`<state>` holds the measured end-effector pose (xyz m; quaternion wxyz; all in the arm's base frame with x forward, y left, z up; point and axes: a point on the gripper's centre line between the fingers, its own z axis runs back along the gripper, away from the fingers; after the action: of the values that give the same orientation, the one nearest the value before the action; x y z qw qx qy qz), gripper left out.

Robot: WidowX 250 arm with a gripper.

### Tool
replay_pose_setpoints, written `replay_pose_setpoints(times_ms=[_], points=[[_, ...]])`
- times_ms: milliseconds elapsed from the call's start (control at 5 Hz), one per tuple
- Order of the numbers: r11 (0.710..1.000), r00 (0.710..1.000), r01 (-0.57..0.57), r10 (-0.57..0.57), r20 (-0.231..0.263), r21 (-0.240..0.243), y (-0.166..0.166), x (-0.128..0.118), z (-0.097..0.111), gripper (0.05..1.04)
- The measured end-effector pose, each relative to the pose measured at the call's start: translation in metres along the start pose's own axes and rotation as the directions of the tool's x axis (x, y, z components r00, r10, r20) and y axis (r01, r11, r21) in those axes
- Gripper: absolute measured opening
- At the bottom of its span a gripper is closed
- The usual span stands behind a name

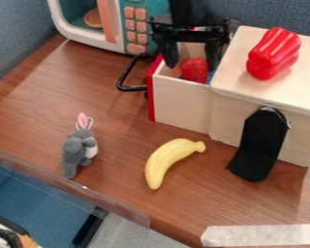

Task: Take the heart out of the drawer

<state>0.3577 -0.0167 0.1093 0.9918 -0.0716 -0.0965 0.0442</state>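
Note:
Over the pulled-out drawer (180, 104) hangs my gripper (193, 62), pointing down with its two fingers spread apart. A red object (194, 70), which may be the heart, lies inside the drawer between the fingertips; whether they touch it I cannot tell. The drawer has pale wooden sides, a red front and a black handle (123, 82) facing left. Its far inner part is partly hidden behind the gripper.
A red pepper (272, 53) lies on the wooden cabinet (232, 87). A black stand (259, 145) leans at its front. On the table (118, 126) are a yellow banana (167, 160) and a grey bunny (80, 149). A toy microwave (86, 38) stands behind, upper left.

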Motion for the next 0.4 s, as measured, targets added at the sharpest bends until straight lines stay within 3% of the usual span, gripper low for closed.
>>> replay_pose_setpoints(times_ms=[400], points=[[0.999,0.999,-0.023,0.022,0.025,0.036,0.0024,0.0276,-0.0101,0.999]])
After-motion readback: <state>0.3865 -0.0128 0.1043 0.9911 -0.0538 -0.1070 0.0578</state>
